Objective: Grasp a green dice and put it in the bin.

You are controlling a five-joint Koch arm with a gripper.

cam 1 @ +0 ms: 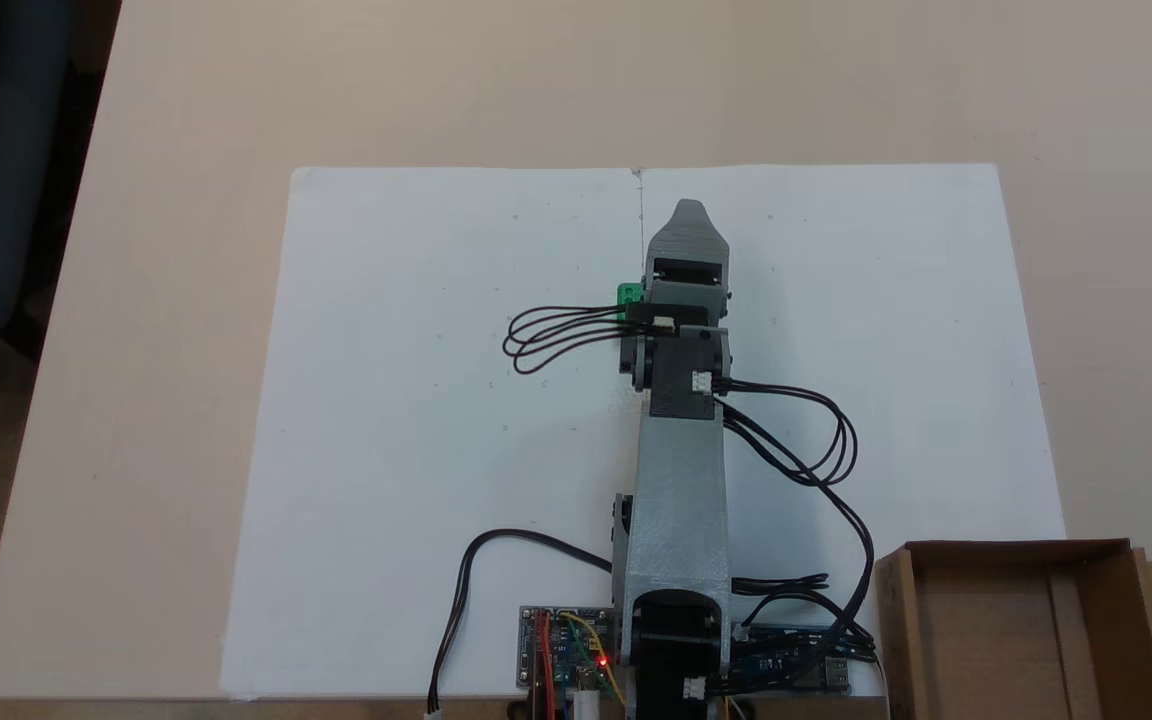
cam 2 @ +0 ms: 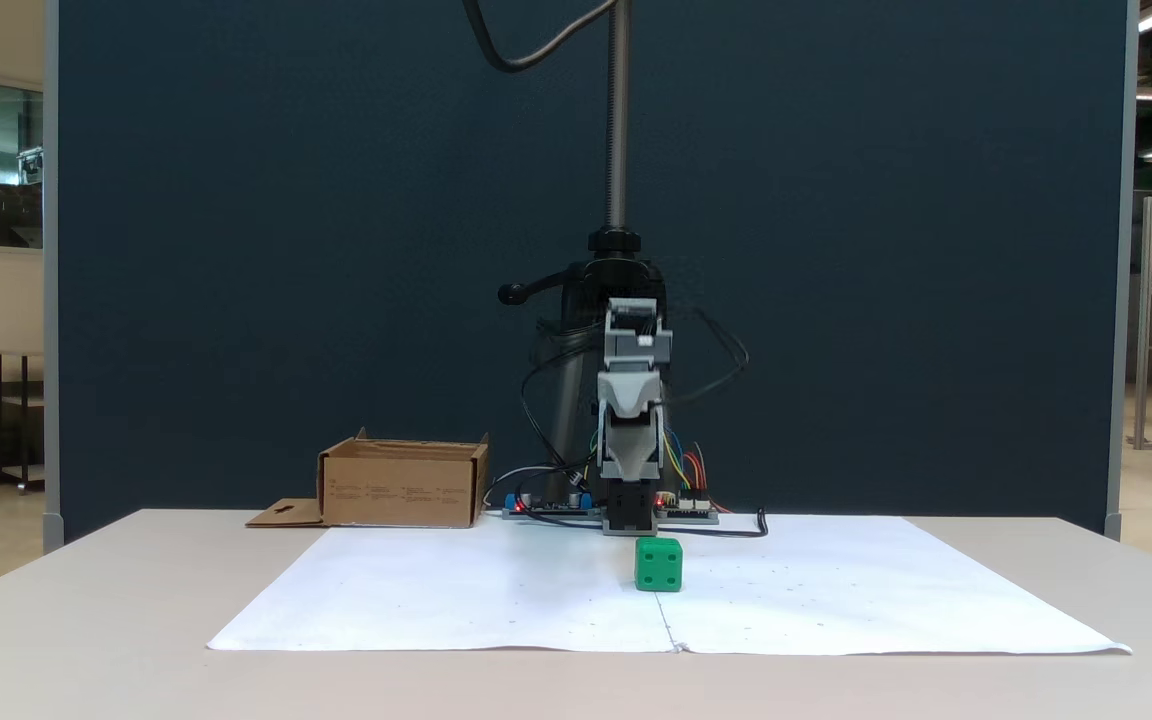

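Green dice (cam 2: pixel 658 564) rests on the white paper sheet (cam 1: pixel 416 450) on the bench (cam 1: pixel 186 100), near the sheet's centre seam. In the top-down fixed view we see only a green corner (cam 1: pixel 628 294) showing at the left of the wrist. We judge the step in hand to be the approach: the tool (cam 1: pixel 690 212) hangs above the sheet, apart from the dice, and holds nothing we can see. We cannot tell how its jaws stand, as they lie one behind the other in both fixed views. The next move calls for lowering the tool with its jaws either side of the dice. The bin (cam 1: pixel 1016 640) stands at the near right corner, beside the controller boards (cam 1: pixel 561 650), apparently empty. Looped cables (cam 1: pixel 556 335) hang high above the dice and could snag.
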